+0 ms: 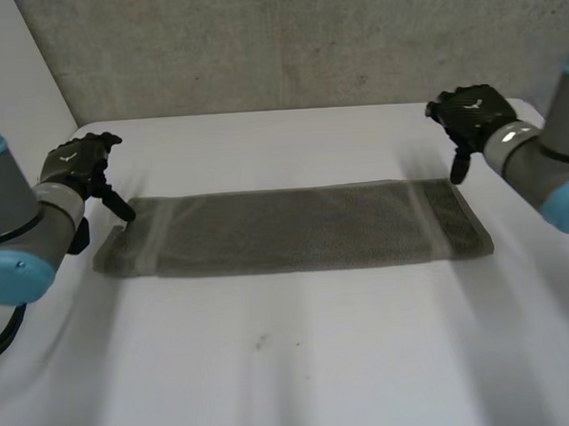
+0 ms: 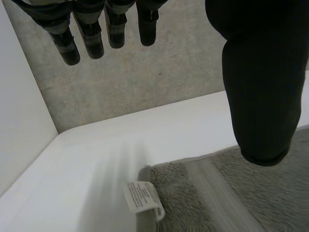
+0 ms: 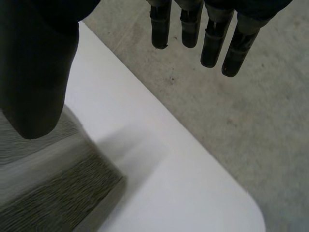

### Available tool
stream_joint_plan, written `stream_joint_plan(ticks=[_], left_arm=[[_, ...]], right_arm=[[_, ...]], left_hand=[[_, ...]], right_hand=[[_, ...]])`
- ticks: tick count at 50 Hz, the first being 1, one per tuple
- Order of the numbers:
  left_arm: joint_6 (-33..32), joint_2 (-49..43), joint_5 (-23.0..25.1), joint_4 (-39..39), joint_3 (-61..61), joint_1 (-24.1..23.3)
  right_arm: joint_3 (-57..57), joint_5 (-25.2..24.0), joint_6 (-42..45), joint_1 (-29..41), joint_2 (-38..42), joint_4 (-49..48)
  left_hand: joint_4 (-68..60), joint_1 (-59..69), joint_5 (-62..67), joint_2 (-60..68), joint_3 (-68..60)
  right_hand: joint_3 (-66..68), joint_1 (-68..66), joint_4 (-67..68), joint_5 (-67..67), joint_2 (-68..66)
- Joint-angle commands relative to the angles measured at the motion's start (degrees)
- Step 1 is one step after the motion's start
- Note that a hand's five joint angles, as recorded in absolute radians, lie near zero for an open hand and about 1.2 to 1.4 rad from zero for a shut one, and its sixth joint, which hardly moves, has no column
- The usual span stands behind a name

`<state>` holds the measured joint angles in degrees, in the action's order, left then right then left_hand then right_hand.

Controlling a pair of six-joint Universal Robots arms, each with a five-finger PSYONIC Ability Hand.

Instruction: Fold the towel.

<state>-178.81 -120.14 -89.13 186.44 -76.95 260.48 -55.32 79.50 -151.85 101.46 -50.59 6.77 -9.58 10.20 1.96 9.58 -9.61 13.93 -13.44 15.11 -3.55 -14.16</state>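
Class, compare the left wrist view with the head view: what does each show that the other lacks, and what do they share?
The left wrist view adds a white label at the towel corner by the open left hand. The head view adds the open right hand at the towel's other end and the towel's full flat length. Both share the towel, the left hand and the white table.

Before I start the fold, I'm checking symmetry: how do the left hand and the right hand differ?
The left hand is at the far left corner of the towel, the right hand at its far right corner. A white label lies at the left hand's corner; the right hand's corner is bare cloth. Shared: both open, thumb over the towel, holding nothing.
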Motion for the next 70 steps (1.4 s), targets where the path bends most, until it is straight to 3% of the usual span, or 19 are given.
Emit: stream_joint_plan(ticks=[1, 8, 13, 21, 33, 36, 38, 50, 55, 59, 61, 66, 68, 69, 70], left_arm=[[-0.31, 10.43, 0.44, 1.73, -12.94, -0.24], [-0.4, 15.46, 0.97, 5.51, -20.96, -1.12], [-0.4, 16.6, 1.5, 9.89, -24.91, -1.64], [-0.31, 16.6, 1.5, 12.45, -26.59, -1.73], [-0.22, 16.69, 1.5, 12.46, -26.85, -1.64], [-0.22, 16.6, 1.5, 12.46, -26.94, -1.64], [-0.22, 16.6, 1.5, 12.46, -26.94, -1.73], [-0.22, 17.04, 1.5, 13.07, -28.35, -1.64], [-0.22, 17.57, 1.59, 13.07, -28.43, -1.56], [-0.4, 17.92, 1.67, 13.07, -28.35, -1.47], [-0.75, 18.36, 1.59, 12.81, -28.08, -1.55], [-0.58, 19.24, 1.59, 12.63, -28.08, -1.64], [-0.58, 19.59, 1.5, 12.63, -28.17, -1.64], [-0.58, 19.76, 1.5, 12.54, -28.17, -1.73], [-0.58, 19.77, 1.5, 12.54, -28.17, -1.73]], right_arm=[[-18.38, -0.4, -1.08, -3.37, -11.53, -0.18], [-29.05, -1.54, -0.99, -4.6, -15.42, -2.12], [-34.67, -4.53, -0.9, -4.87, -13.93, -8.51], [-34.15, -5.32, -0.64, -5.66, -7.78, -14.85], [-30.63, -4.62, 3.05, -8.12, -2.24, -14.95], [-29.4, -4.62, 3.84, -9.0, -1.27, -14.6], [-28.79, -4.36, 5.07, -10.31, -1.01, -14.77], [-27.12, -3.92, 9.47, -17.26, -2.68, -12.05], [-24.92, -3.74, 16.32, -22.62, -2.85, -6.42], [-21.24, -0.5, 24.21, -26.14, -4.16, -1.95], [-20.0, 0.48, 24.32, -25.7, -4.96, -1.5], [-15.87, 1.09, 18.17, -16.82, -9.27, -1.68], [-12.9, 1.18, 12.74, -5.98, -9.71, -3.16], [-12.88, 1.18, 12.72, -5.92, -9.71, -3.17], [-11.23, 1.27, 10.89, -0.01, -9.45, -4.82]], left_hand=[[-0.42, -0.2, -1.96, 0.42, -0.39], [-0.42, -0.2, -1.96, 0.42, -0.39], [-0.42, -0.2, -1.96, 0.42, -0.39], [-0.42, -0.2, -1.96, 0.42, -0.39], [-0.42, -0.2, -1.96, 0.42, -0.39], [-0.42, -0.2, -1.96, 0.42, -0.39], [-0.42, -0.2, -1.96, 0.42, -0.39], [-0.42, -0.2, -1.96, 0.42, -0.39], [-0.42, -0.2, -1.96, 0.42, -0.39], [-0.42, -0.2, -1.96, 0.42, -0.39], [-0.42, -0.2, -1.96, 0.42, -0.39], [-0.42, -0.2, -1.96, 0.42, -0.39], [-0.42, -0.2, -1.96, 0.42, -0.39], [-0.42, -0.2, -1.96, 0.42, -0.39], [-0.42, -0.2, -1.96, 0.42, -0.39]], right_hand=[[-3.93, 3.44, -5.11, 3.55, 4.16], [-3.93, 3.44, -5.11, 3.55, 4.16], [6.21, -6.69, 5.03, -6.59, -5.98], [13.82, -14.31, 12.64, -14.2, -13.59], [21.56, -22.04, 20.38, -21.94, -21.32], [32.32, -32.81, 31.14, -32.7, -32.09], [65.88, -66.36, 64.7, -66.26, -65.64], [66.07, -66.56, 64.89, -66.45, -65.84], [66.07, -66.56, 64.89, -66.45, -65.84], [66.07, -66.56, 64.89, -66.45, -65.84], [66.07, -66.56, 64.89, -66.45, -65.84], [66.07, -66.56, 64.89, -66.45, -65.84], [66.07, -66.56, 64.89, -66.45, -65.84], [66.07, -66.56, 64.89, -66.45, -65.84], [66.07, -66.56, 64.89, -66.45, -65.84]])
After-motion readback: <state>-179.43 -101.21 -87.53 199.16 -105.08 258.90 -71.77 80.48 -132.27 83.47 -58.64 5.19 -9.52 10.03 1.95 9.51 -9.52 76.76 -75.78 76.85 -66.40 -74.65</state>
